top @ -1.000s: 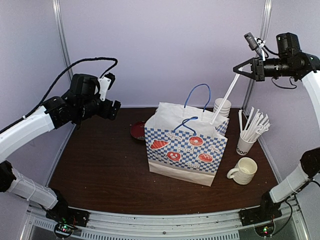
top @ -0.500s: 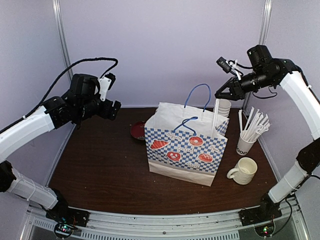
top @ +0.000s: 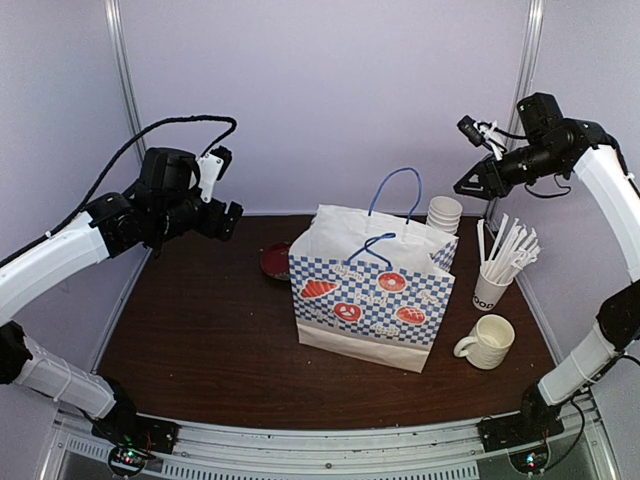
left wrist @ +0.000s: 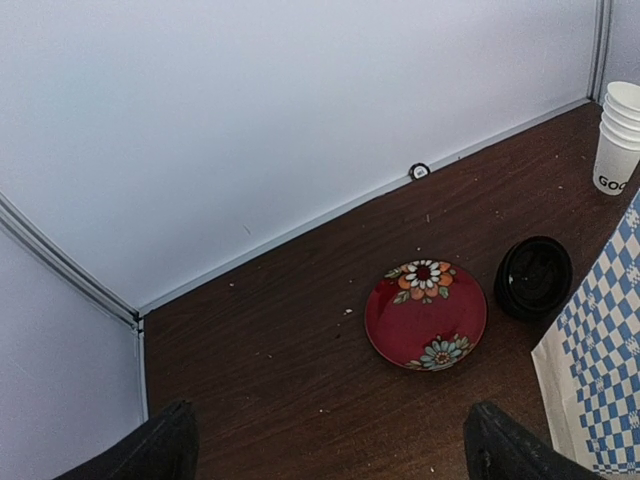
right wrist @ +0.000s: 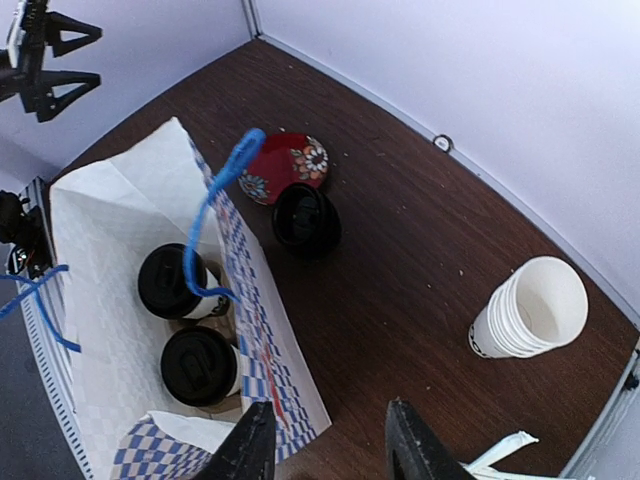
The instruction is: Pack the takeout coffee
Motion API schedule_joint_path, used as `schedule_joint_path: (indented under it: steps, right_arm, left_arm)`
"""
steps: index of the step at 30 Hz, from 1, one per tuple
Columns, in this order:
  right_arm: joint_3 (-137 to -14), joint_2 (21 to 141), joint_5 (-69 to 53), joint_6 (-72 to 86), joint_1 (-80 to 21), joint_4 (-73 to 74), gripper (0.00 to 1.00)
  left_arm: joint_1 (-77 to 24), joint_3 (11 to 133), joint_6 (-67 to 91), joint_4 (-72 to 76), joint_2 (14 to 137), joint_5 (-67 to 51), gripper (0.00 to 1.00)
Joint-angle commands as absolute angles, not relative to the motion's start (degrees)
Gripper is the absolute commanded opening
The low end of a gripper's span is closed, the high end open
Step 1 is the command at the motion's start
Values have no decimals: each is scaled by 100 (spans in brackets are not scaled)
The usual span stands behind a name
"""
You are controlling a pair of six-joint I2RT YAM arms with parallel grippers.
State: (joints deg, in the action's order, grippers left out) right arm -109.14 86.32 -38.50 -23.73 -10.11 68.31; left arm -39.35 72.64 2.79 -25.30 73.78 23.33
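Black dome-lidded cups (right wrist: 200,366) stand inside checkered paper bag (right wrist: 100,230).

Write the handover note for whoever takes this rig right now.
Left gripper: open, empty, raised over the table's left side.
Right gripper: partly open, empty, raised right of the blue-checked paper bag.
Both white paper cups with black dome lids stand inside the bag.
Done: cups bagged.
Left: probably only pulling the arms back; a spare black lid lies beside the red floral plate.
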Motion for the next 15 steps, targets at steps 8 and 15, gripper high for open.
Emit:
schedule_joint_path:
  steps: [8,15]
  right_arm:
    - [-9720,8631,-1110,-2153,-694,5813,18]
    - [-9545,8750,-600,-1979,-361,5546,15]
  left_arm:
    - [-3907,7256,176,-2346,7331,2242,96]
    - [-3911,7255,176,-2338,7348,2210,96]
